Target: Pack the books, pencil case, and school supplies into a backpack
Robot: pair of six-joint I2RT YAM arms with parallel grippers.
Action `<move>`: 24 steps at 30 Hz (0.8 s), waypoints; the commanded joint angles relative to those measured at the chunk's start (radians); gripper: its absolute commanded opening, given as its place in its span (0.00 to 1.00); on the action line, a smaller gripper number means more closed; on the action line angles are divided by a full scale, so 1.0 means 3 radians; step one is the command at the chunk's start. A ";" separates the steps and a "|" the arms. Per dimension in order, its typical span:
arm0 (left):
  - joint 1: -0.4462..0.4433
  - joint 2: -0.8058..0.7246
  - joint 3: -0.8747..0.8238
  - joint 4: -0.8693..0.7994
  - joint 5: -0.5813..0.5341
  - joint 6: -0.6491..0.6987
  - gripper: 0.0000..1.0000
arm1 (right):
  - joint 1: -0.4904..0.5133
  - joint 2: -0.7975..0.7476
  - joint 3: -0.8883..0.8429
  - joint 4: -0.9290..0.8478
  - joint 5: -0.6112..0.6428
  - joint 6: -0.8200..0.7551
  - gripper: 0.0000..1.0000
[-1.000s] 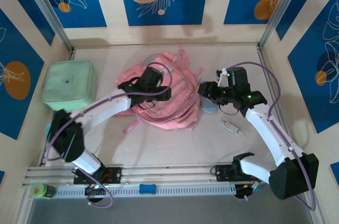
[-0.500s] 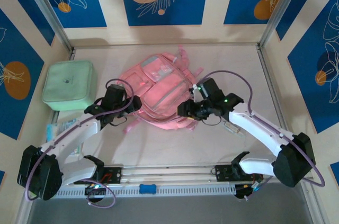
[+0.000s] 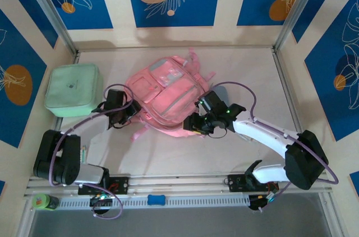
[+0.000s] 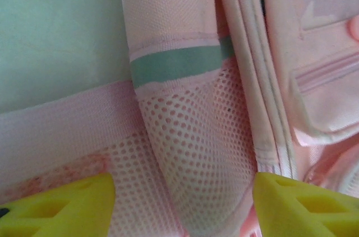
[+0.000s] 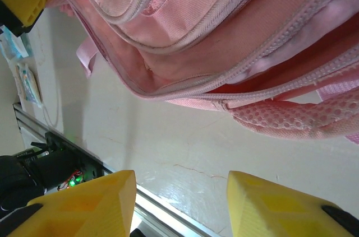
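The pink backpack (image 3: pixel 167 96) lies flat in the middle of the table, front pockets up. My left gripper (image 3: pixel 132 114) sits at its left side, open. In the left wrist view its yellow fingertips (image 4: pixel 59 206) stand wide apart around the backpack's mesh side pocket (image 4: pixel 196 153), without pinching it. My right gripper (image 3: pixel 190 124) is at the backpack's near right corner, open, and through the right wrist view bare table shows between its yellow fingers (image 5: pixel 84 203), just below the zipped edge (image 5: pixel 224 88). The books and the pencil case are hidden.
A mint-green lidded box (image 3: pixel 73 89) stands at the left, close behind the left gripper. Small flat packets (image 5: pixel 27 80) lie near the front left. The metal rail (image 3: pixel 179 184) runs along the near edge with a green bottle (image 3: pixel 45 201) on it. Walls close in the table.
The backpack went from crumpled under the left gripper to lying flat, front up. The left gripper drew back to its left side. The right gripper moved left to its near corner.
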 commanded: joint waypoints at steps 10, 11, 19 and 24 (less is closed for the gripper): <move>0.0051 0.0528 0.0231 0.0635 0.0129 -0.0303 0.38 | -0.0049 0.0281 -0.0034 0.0190 -0.0038 0.0066 0.47; 0.0049 0.0533 0.0263 0.0633 0.0136 -0.0296 0.33 | -0.0064 0.0309 -0.0021 0.0192 -0.0040 0.0047 0.46; 0.0048 0.0378 0.0322 0.0570 0.0182 -0.0283 0.00 | -0.0267 0.0489 0.0027 0.0328 -0.0059 -0.0085 0.46; 0.0043 -0.0021 0.0116 0.0487 0.0217 -0.0363 0.00 | -0.0519 0.0677 0.0215 0.0407 -0.0115 -0.0361 0.46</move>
